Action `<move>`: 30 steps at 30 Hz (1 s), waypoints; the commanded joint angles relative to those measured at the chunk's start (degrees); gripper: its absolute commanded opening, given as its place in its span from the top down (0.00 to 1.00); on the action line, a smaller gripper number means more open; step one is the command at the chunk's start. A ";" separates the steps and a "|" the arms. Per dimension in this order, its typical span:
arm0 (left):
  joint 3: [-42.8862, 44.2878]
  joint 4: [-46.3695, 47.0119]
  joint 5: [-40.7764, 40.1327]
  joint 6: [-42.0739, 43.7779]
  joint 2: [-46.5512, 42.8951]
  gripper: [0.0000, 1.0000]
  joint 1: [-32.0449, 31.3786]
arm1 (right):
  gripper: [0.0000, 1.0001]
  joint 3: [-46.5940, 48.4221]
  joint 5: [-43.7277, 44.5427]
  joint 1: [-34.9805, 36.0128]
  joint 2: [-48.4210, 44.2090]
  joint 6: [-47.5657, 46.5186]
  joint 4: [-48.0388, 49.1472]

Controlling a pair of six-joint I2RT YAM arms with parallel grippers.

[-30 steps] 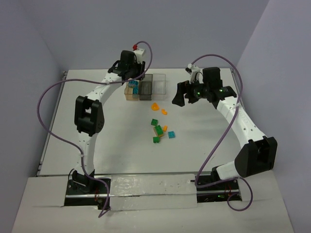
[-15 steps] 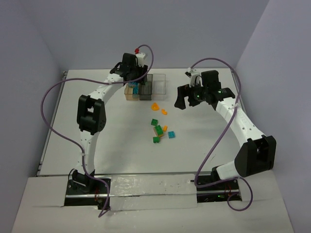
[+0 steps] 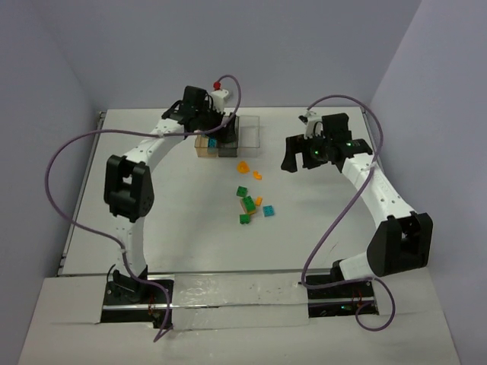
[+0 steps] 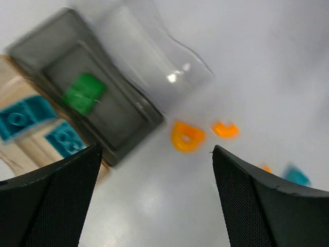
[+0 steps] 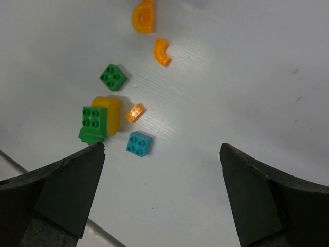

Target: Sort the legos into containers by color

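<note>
The containers (image 4: pixel 123 121) stand in a row at the table's far side. The orange-brown box (image 4: pixel 31 146) holds two teal legos (image 4: pixel 18 116), the smoky grey box has a green lego (image 4: pixel 82 92), and the clear box (image 4: pixel 149 62) looks empty. My left gripper (image 4: pixel 157 149) hangs open over the boxes (image 3: pixel 228 137), nothing between its fingers. Loose legos lie mid-table: an orange ring (image 5: pixel 144 16), an orange curve (image 5: pixel 162 51), green bricks (image 5: pixel 113 77), a teal one (image 5: pixel 139 144). My right gripper (image 5: pixel 160 149) is open and empty above the table, to their right.
A green brick sits on a larger orange block (image 5: pixel 109 114) beside a tiny orange plate (image 5: pixel 135 112). The walls rise close behind the boxes. The right arm's cable (image 3: pixel 335 220) loops over the table's right side.
My left gripper's jaws went from nearly shut to wide open over the boxes. The right gripper drew back a little to the right.
</note>
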 commanded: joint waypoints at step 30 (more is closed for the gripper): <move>2.29 -17.51 -11.22 16.22 7.18 0.05 -31.76 | 0.00 2.25 -14.20 -24.69 -6.49 8.47 0.22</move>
